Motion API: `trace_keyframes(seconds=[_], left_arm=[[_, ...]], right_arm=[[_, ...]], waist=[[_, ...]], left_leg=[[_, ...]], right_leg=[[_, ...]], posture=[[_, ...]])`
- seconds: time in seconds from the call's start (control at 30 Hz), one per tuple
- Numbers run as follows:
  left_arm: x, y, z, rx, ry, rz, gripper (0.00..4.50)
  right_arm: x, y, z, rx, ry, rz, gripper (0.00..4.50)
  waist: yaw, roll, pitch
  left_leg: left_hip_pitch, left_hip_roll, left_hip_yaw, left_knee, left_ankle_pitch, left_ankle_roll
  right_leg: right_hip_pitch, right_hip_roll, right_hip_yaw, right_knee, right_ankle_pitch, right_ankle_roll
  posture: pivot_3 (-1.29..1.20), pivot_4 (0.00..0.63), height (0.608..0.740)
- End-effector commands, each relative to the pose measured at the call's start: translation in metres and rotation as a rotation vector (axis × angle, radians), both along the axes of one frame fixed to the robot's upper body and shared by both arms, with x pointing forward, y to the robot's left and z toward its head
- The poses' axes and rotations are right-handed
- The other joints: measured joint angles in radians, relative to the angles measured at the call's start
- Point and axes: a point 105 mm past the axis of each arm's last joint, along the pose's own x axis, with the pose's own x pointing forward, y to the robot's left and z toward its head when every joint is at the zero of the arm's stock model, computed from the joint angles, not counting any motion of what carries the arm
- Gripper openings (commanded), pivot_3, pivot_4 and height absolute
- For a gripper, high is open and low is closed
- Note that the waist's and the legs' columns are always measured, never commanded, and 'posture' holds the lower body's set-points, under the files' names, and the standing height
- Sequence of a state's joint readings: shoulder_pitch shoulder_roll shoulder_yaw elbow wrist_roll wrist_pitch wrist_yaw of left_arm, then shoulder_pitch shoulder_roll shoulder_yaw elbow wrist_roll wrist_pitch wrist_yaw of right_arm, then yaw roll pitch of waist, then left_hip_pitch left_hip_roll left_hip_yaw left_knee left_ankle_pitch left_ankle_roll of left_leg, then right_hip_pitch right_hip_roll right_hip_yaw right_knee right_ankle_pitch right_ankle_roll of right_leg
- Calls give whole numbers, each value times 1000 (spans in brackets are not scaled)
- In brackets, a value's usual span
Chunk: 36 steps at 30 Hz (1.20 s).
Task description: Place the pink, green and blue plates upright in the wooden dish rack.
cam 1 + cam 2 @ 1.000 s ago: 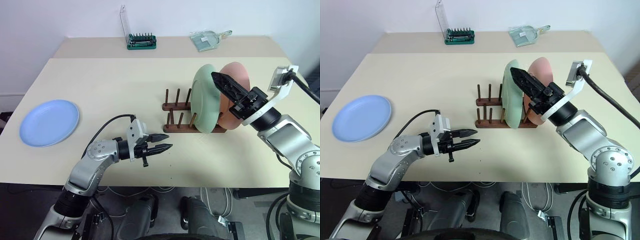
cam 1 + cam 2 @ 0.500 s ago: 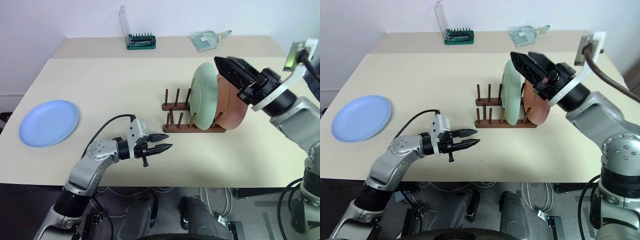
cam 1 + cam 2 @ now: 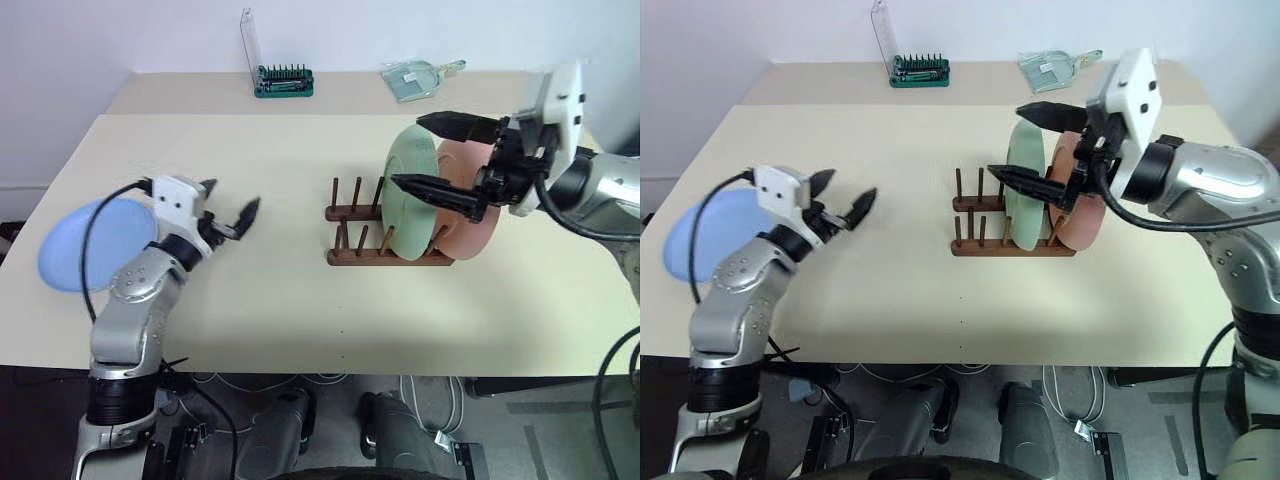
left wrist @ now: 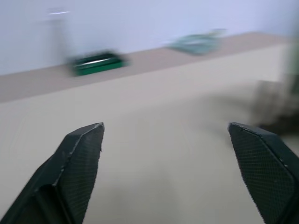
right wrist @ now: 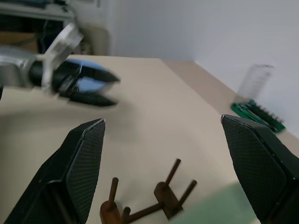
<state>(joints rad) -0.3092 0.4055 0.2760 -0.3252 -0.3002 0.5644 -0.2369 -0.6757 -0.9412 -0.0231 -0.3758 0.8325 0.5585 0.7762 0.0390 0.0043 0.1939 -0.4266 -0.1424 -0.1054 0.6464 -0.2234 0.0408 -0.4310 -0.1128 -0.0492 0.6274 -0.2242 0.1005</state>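
Note:
The wooden dish rack (image 3: 385, 240) stands right of the table's middle. A green plate (image 3: 410, 205) and a pink plate (image 3: 472, 222) stand upright in it, side by side at its right end. My right gripper (image 3: 406, 150) hovers open above the rack, one finger over the other, holding nothing. The blue plate (image 3: 70, 252) lies flat at the table's left edge, partly hidden behind my left arm. Just right of it my left gripper (image 3: 226, 203) is open wide and empty above the table. The right wrist view shows the rack's free pegs (image 5: 149, 200).
A green screwdriver-bit holder (image 3: 284, 82) with a clear upright lid and a pale green dustpan (image 3: 418, 78) lie on the far strip of the table (image 3: 300, 300). Bare tabletop spreads between the blue plate and the rack.
My left arm swung left and up toward the blue plate, and its gripper opened wide. My right gripper rolled, rose a little and hovers close to the plates.

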Motion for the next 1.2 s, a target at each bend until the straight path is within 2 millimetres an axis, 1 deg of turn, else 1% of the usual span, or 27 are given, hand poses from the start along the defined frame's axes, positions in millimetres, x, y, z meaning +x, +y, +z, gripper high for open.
trace_keyframes(seconds=[0.03,0.1,0.13,0.17,0.23,0.3,0.43,0.53,0.67,0.8,0.9,0.97,1.0,1.03,1.2], left_arm=[[-32,108,34,-9,-7,592,4467],[-58,147,27,-54,66,845,4467],[-73,161,25,-89,82,953,4467],[-86,171,23,-124,95,1032,4467],[-102,181,16,-127,144,1101,4467],[-108,187,-3,-146,244,1114,4467],[-111,187,-36,-191,382,1064,4467],[-106,181,-51,-269,423,999,4467],[-96,174,-59,-299,445,907,4467],[-90,173,-65,-310,463,888,4467],[-81,168,-68,-334,477,847,4467],[-74,163,-69,-351,485,810,3941],[-70,162,-69,-354,485,799,3591],[-67,161,-68,-356,477,790,3153],[-54,155,-65,-390,459,755,530]], right_arm=[[-6,15,0,-42,-50,107,4059],[-3,20,-5,-51,-46,126,4059],[-2,22,-8,-58,-47,134,4059],[-2,23,-9,-61,-47,141,4059],[-2,25,-10,-59,-45,157,4059],[-2,28,-10,-54,-43,172,4059],[-2,31,-11,-48,-40,185,4059],[-3,32,-13,-44,-36,189,4059],[-5,32,-16,-40,-26,185,4059],[-6,30,-19,-34,-19,171,4059],[-7,29,-21,-29,-16,165,4059],[-8,30,-22,-26,-14,163,4059],[-8,30,-22,-26,-14,162,4059],[-8,30,-23,-25,-13,160,4059],[-9,29,-24,-21,-13,148,4059]], waist=[[-4,-6,2],[-6,-6,1],[-3,-6,1],[0,-6,1],[6,-11,3],[12,-12,2],[22,-13,2],[25,-13,2],[24,-13,1],[23,-13,1],[24,-13,1],[24,-13,1],[23,-13,1],[24,-14,1],[24,-14,1]], left_leg=[[0,1,0,0,0,0],[0,1,0,-1,0,-1],[0,1,0,-1,0,-2],[0,0,0,-1,-1,-2],[0,0,0,0,-2,-4],[0,-1,-1,0,-1,-6],[1,-1,-1,2,-2,-6],[1,0,-2,1,-1,-7],[1,0,-2,1,0,-8],[1,0,-2,1,0,-9],[1,0,-2,1,0,-9],[1,0,-2,1,0,-9],[1,0,-2,1,0,-9],[1,0,-2,1,0,-9],[1,0,-2,1,0,-9]], right_leg=[[-1,0,0,1,0,0],[-2,1,0,1,0,0],[-1,1,1,2,0,0],[-1,1,1,2,0,0],[-1,1,1,2,0,1],[-3,1,1,1,1,1],[-3,2,1,2,1,2],[-3,2,1,3,2,1],[-4,3,1,3,2,1],[-4,3,2,3,2,1],[-4,3,2,3,2,0],[-4,3,2,3,2,0],[-4,3,2,3,2,0],[-4,3,2,3,2,0],[-3,3,2,3,2,0]], posture=[[0,150,740],[0,150,740],[0,150,740],[0,150,740],[0,150,740],[0,150,740],[0,150,740],[0,150,740],[0,150,740],[0,150,740],[0,150,740],[0,150,740],[0,150,740],[0,150,740],[0,150,740]])
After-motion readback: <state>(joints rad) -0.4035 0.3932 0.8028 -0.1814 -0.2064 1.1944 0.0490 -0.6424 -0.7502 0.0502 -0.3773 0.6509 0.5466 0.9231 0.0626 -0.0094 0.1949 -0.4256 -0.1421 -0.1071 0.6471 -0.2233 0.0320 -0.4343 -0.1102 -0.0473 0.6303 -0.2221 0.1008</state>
